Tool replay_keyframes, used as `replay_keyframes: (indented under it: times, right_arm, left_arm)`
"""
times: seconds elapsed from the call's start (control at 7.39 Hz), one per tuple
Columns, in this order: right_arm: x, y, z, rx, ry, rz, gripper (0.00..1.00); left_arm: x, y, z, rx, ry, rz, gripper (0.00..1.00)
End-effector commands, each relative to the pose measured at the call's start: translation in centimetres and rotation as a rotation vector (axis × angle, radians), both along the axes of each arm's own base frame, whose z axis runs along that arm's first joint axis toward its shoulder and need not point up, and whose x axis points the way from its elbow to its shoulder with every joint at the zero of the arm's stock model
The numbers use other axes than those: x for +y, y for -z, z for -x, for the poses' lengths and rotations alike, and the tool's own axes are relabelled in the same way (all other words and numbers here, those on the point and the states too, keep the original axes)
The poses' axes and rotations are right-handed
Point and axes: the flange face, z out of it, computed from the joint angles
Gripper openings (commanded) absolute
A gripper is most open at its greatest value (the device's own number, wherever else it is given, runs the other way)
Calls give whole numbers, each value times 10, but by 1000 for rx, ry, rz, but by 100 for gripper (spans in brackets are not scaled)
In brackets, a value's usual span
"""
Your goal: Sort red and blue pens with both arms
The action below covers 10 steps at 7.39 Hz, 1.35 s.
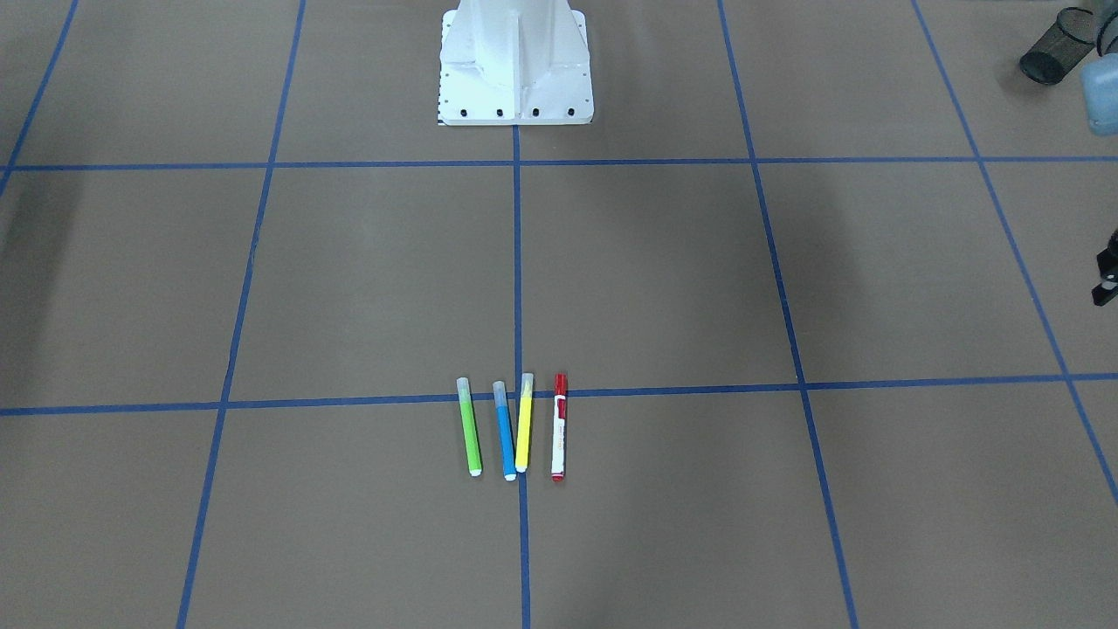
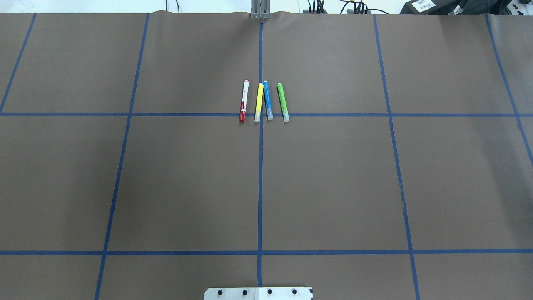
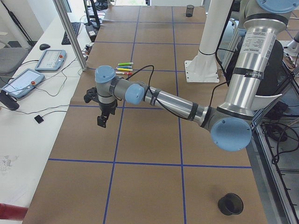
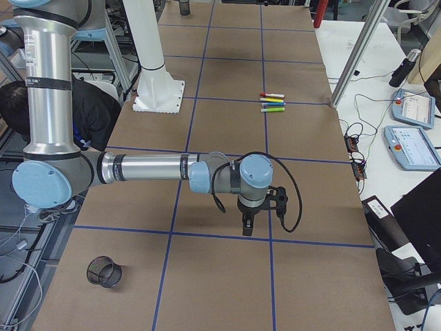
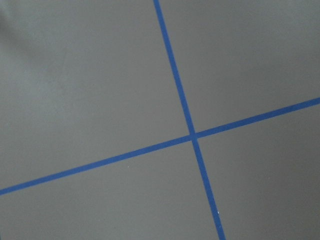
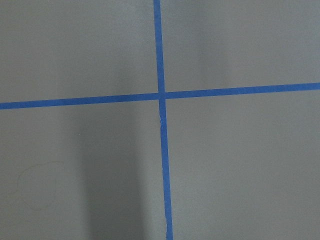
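The red pen (image 1: 559,426), white-barrelled with a red cap, and the blue pen (image 1: 505,430) lie in a row of markers across a blue tape line, also seen overhead as red pen (image 2: 244,100) and blue pen (image 2: 267,100). My left gripper (image 3: 102,122) hangs over the table far from the row, towards the table's left end. My right gripper (image 4: 247,229) hangs likewise towards the right end. I cannot tell whether either is open or shut. Both wrist views show only brown paper and crossing tape lines.
A yellow marker (image 1: 524,423) lies between the two pens, touching the blue one, and a green marker (image 1: 469,426) lies at the outer side. The white pedestal (image 1: 515,61) stands behind. Black mesh cups (image 3: 230,204) (image 4: 105,271) stand near each table end.
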Motion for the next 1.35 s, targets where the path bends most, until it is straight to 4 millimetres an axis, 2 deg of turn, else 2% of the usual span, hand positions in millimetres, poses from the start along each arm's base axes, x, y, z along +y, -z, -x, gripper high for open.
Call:
replay_keyframes:
  times: [0.0, 0.27, 0.41, 0.54, 0.68, 0.81, 0.95, 1.08, 1.22]
  right_arm:
    - [0, 1, 3, -11, 5, 1, 100]
    - [2, -2, 4, -22, 5, 8, 100]
    - [3, -2, 4, -23, 5, 9, 100]
    - [4, -2, 5, -44, 5, 14, 100]
    - [4, -3, 6, -60, 5, 18, 100]
    - [4, -2, 8, -61, 12, 11, 100]
    - [4, -2, 8, -61, 13, 14, 100]
    - [4, -3, 10, -61, 14, 17, 100]
    - [2, -1, 11, -61, 15, 14, 100]
  left_arm:
    - [-11, 71, -95, 49, -31, 13, 100]
    - [-15, 143, -199, 100, -69, 43, 100]
    - [-18, 170, -248, 116, -65, 90, 100]
    - [-15, 197, -305, 133, -58, 153, 100]
    - [-33, 236, -332, 151, -33, 178, 100]
    - [-34, 250, -357, 149, -53, 186, 100]
    - [-46, 267, -387, 138, -41, 176, 100]
    - [-50, 272, -432, 139, -1, 164, 100]
    - [-54, 265, -459, 136, 14, 136, 100]
